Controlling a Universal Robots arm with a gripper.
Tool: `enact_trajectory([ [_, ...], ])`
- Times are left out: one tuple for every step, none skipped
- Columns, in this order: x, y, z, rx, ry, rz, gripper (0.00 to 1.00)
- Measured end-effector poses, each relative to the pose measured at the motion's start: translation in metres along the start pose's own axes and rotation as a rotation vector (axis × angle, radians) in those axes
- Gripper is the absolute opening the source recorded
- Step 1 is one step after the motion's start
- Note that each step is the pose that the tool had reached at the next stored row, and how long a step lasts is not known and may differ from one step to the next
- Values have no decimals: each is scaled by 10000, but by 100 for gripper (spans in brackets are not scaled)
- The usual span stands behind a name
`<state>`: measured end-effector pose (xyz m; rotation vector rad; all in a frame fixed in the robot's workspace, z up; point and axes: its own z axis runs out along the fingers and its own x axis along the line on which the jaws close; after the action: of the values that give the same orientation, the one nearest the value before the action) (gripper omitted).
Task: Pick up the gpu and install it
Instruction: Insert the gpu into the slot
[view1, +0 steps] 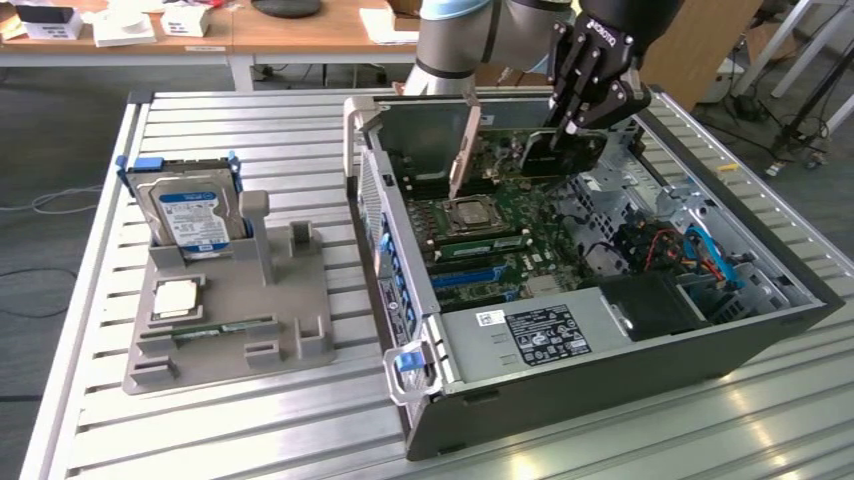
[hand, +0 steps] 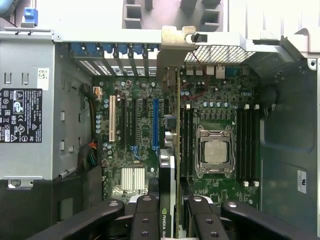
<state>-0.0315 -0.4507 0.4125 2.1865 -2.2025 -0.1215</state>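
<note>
Wrist view: I look straight down the gpu (hand: 167, 175), edge-on, over the motherboard (hand: 140, 125).
Hand state: the gripper (hand: 170, 212) is clamped on the gpu, one finger (hand: 145, 220) on each flat face, near the end away from the bracket.
Exterior view: the gripper (view1: 577, 128) hangs inside the open case (view1: 601, 390) at the far end, with the gpu (view1: 541, 155) beneath it and clear of the board, not seated as far as I can judge.
Card relative to hand: it runs forward from the fingers. Its silver bracket (hand: 172, 45) is the far end, still short of the rear slot frame.
Lie over the board: between the blue slot (hand: 155, 122) and the CPU socket (hand: 215, 150). I cannot tell which slot it lines up with.
Risk, misalignment: a card edge off the slot line would press on the board or neighbouring parts instead of entering.
Risk, bracket: its tip may catch the rear frame and cock the card.
Risk, grip: a hold near one end lets the card pivot under load.
Risk, wiring: a red wire (hand: 197, 75) runs near the bracket and could snag.
Off to the side: the hard drive (view1: 194, 210) stands in the grey fixture (view1: 227, 320), well apart.
</note>
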Motion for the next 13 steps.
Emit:
enact_trajectory([
  [0,-1,4,1,-3,0,27],
  [0,-1,10,2,-5,0,27],
  [1,-1,16,1,-3,0,27],
  [0,-2,22,0,-2,0,27],
  [1,-2,28,1,-2,0,27],
  [1,-3,35,0,-3,0,27],
  [1,-3,43,0,-3,0,27],
  [2,-4,54,1,-4,0,27],
  [3,-6,71,1,-4,0,27],
  [3,-7,89,0,-2,0,27],
  [3,-9,107,1,-4,0,27],
  [4,-10,125,1,-4,0,27],
  [4,-11,143,0,-3,0,27],
])
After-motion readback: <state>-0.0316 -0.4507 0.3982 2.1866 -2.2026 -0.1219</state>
